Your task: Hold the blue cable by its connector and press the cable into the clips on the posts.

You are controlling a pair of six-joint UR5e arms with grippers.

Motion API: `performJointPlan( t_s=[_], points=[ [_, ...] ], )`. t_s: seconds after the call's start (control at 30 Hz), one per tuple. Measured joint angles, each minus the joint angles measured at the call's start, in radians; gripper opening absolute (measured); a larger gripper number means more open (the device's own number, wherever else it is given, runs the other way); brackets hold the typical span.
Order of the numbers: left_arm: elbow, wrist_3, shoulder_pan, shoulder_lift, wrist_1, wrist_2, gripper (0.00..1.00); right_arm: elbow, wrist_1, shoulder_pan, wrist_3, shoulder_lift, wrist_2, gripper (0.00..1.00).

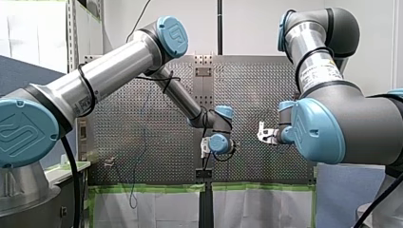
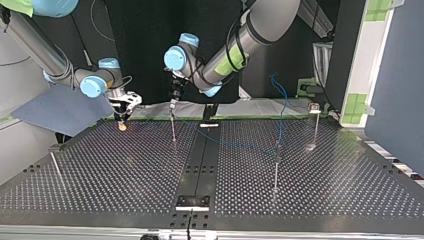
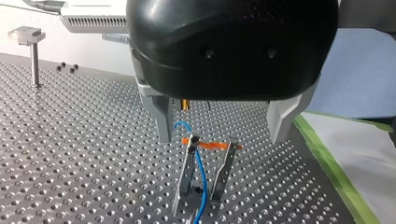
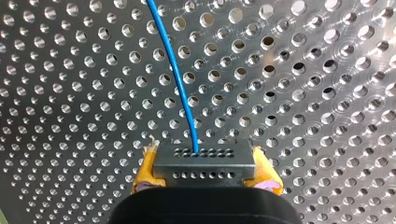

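Our right gripper [image 4: 205, 173] squeezes the dark connector [image 4: 204, 161] between its yellow pads [image 4: 145, 170]; the blue cable [image 4: 180, 88] comes out of the connector and runs ahead over the table [image 4: 303, 70] full of holes; our left gripper [image 3: 222, 139] has its grey fingers [image 3: 161, 119] far apart, and they hold nothing; ahead of them two thin metal strips [image 3: 186, 175] stand in a V, with an orange band [image 3: 212, 145] across the top; the cable drops down between the strips; in the top view that gripper sits right over a thin post [image 2: 173, 131], while our right gripper hangs low at that view's left.
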Motion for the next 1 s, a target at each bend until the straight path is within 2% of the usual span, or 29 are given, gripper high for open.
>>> performJointPlan(
  t_s=[0.67, 0.87, 1.0],
  points=[
    [0.000, 0.003, 0.008, 0.002, -0.012, -0.001, 1.00, 0.000, 0.001, -0.002, 0.000, 0.000, -0.003, 0.00],
    [-0.021, -0.001, 0.001, 0.035, -0.039, -0.019, 1.00, 0.000, 0.003, -0.006, 0.000, 0.000, -0.004, 0.00],
    [-0.052, -0.003, -0.011, 0.067, -0.022, -0.031, 1.00, 0.000, 0.005, -0.011, 0.000, 0.000, -0.005, 0.00]
  ],
)
